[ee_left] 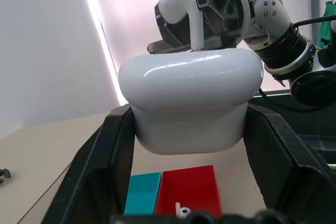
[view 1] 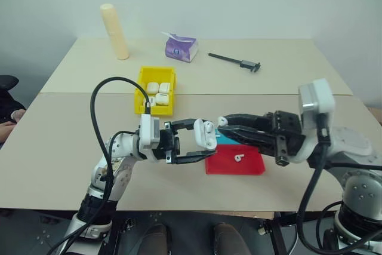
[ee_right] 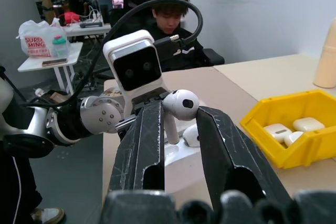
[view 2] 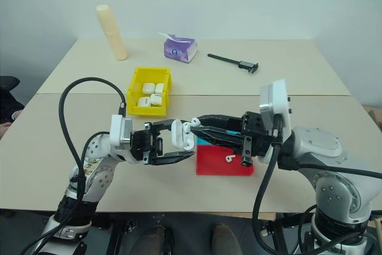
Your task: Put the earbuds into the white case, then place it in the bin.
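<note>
My left gripper is shut on the white case, held above the table's front with its lid flipped open. My right gripper comes from the right, shut on one of the earbuds, whose stem points down at the open case. A second earbud lies loose in the red tray just below. The yellow bin stands farther back on the left with several white cases inside.
A teal tray adjoins the red one, partly hidden by my right gripper. Along the far side stand a cream cylinder, a purple tissue pack and a black caliper. A person sits beyond the table's left end.
</note>
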You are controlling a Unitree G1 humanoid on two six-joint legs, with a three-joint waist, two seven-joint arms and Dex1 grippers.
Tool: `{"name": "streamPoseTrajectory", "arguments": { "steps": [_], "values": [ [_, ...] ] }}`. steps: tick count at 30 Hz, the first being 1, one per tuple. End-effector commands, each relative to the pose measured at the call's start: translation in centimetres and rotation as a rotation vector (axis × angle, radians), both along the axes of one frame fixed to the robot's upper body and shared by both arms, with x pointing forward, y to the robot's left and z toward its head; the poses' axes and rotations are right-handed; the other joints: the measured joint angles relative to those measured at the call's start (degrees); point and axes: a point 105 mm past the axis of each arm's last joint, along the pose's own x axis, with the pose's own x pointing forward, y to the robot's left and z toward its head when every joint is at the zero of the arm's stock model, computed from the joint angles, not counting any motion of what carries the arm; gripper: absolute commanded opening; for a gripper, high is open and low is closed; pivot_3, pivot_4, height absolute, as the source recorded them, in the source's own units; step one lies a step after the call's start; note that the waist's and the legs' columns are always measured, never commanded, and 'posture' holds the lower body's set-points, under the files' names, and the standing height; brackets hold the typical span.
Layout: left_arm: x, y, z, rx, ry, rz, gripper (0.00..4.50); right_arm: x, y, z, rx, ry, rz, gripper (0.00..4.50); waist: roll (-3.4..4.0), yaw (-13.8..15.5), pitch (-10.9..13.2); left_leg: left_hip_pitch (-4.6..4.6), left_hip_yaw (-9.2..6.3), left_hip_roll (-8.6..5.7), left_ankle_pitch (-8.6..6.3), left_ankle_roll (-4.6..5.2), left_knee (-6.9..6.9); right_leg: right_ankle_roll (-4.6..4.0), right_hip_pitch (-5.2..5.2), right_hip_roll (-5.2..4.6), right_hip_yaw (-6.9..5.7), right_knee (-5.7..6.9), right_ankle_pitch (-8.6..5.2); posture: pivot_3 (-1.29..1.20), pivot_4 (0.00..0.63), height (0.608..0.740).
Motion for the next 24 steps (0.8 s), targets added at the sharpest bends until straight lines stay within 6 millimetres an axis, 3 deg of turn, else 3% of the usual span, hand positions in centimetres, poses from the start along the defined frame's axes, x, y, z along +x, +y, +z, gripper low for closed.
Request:
{"name": "streamPoseTrajectory", "arguments": {
  "steps": [1,22,24],
  "values": [
    [-0.3,0.0,0.8,-0.019,-0.045,0.011,2.79,-0.7,0.5,0.2,-0.008,-0.034,0.036,1.08,0.0,0.01,0.0,0.0,0.0,-0.01,0.0,0.0,0.0,0.01,0.01,0.0,0.0,-0.01,0.01,0.0,0.15,0.74],
    [-0.5,0.3,0.8,-0.025,-0.06,0.052,2.79,-0.1,1.0,-1.8,-0.05,-0.019,0.065,1.08,-0.02,0.05,0.01,0.0,-0.03,0.0,0.0,0.0,0.0,0.03,0.02,0.0,-0.02,-0.05,0.01,0.0,0.15,0.74],
    [-0.4,0.3,0.8,-0.023,-0.06,0.053,2.79,-0.1,1.0,-1.8,-0.055,-0.029,0.062,1.51,-0.01,0.06,0.01,-0.01,-0.03,0.0,0.0,0.0,0.0,0.02,0.02,0.0,-0.02,-0.06,0.01,0.0,0.15,0.74]
  ]
}}
